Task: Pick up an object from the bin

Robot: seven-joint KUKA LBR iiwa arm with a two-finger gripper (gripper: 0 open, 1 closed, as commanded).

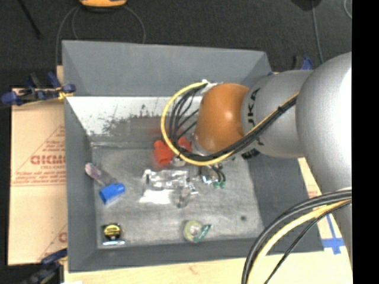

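**A:** We're down at the gripper [211,176], low over the floor of the bin [77,176] and tucked under the arm's orange cover [220,120]. Open or closed?

**B:** We can't tell. The cover and the yellow cables [172,108] sit right over it.

**A:** Nearest thing to it?

**B:** The clear crinkled packet [166,185], just beside the tool on the side away from the arm [308,117]. We can't say whether they touch.

**A:** Next one out?

**B:** A red lump [161,151], near the tool towards the back wall and half under the cable loop. Then, towards the front wall, we have a round clear thing with a green bit [194,231], lying apart from the tool.

**A:** And further away?

**B:** Past the packet we see a blue cap [111,192], with a pale see-through tube [95,171] just beside it. Furthest out, well apart in the front corner, is a little black-and-yellow tape measure [112,232].

**A:** How much room is there to move?

**B:** There's bare floor on the arm's side of the tool, running to that side wall. There's also an open strip between the packet and the front wall. The back wall slopes up close behind the cover.

**A:** Any writing?

**B:** We read KUKA [253,106] on the arm's grey shell beside the cover. The tape measure's face is too small for us to read.
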